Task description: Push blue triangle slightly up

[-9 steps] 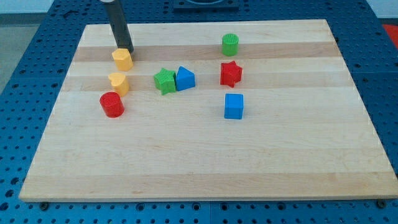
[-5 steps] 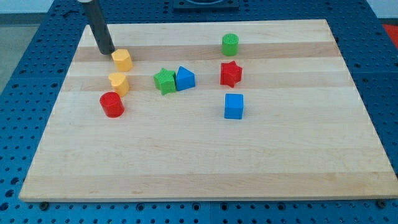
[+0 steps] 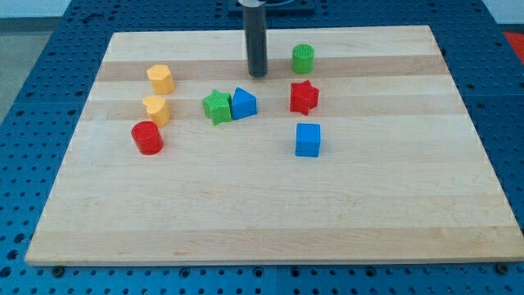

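The blue triangle (image 3: 243, 103) lies on the wooden board (image 3: 270, 205), a little above its middle, touching the green star (image 3: 217, 106) on its left. My tip (image 3: 259, 74) is on the board just above and slightly right of the blue triangle, with a small gap between them. The dark rod rises from it out of the view's top.
A green cylinder (image 3: 303, 58) stands right of my tip. A red star (image 3: 304, 97) and a blue cube (image 3: 308, 139) lie to the right of the triangle. Two yellow blocks (image 3: 160, 79) (image 3: 156, 109) and a red cylinder (image 3: 148, 137) are at the left.
My tip has swept from beside the upper yellow block at the left across to the right, and now stands above the blue triangle. No block has moved.
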Tool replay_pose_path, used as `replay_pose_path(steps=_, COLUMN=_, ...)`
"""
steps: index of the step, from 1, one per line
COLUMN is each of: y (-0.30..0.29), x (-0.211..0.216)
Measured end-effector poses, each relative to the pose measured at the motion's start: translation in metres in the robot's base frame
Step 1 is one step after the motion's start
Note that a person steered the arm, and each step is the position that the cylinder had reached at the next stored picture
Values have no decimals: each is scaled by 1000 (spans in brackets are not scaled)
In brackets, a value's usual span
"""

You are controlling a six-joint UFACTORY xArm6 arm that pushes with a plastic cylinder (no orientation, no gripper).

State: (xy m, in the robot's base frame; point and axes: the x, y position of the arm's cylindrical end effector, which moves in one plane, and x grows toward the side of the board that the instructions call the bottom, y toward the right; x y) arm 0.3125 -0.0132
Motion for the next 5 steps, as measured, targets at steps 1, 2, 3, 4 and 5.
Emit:
replay_pose_path(steps=1, y=10, x=27)
replay_pose_path(steps=2, y=12, x=53)
replay_pose_path(steps=3, y=12, x=88)
replay_pose_path(steps=4, y=12, x=112)
replay_pose_path(steps=5, y=12, x=106)
